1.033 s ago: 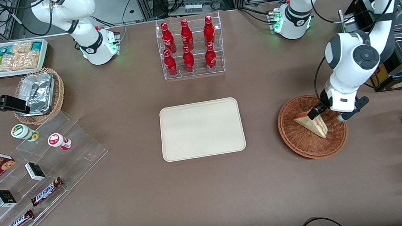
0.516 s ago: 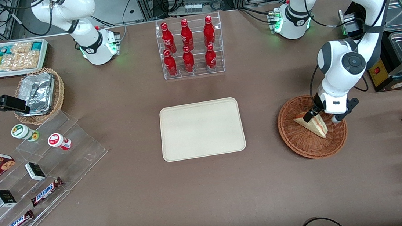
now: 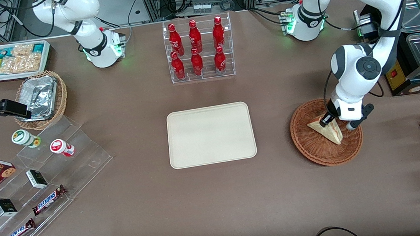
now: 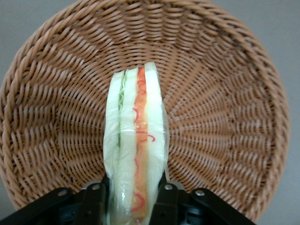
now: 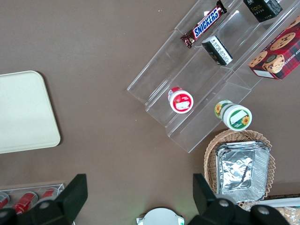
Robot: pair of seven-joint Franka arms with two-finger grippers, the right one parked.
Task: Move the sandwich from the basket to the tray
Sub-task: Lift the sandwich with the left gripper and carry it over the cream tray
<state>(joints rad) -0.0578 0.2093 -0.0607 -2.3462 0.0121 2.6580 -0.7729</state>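
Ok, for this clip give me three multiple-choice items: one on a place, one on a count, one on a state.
1. Where is the sandwich?
A. on the tray
B. in the basket
C. on the bare table

2. How many red bottles stand in the clear rack?
A. four
B. six
C. eight

3. What is the gripper doing?
A. hanging open over the tray
B. shut on the sandwich, down in the basket
C. parked beside the rack

Key: 1 B, wicker surrounds the wedge; 2 B, two rows of three; 3 B, the wrist view shows a finger pressing each bread face.
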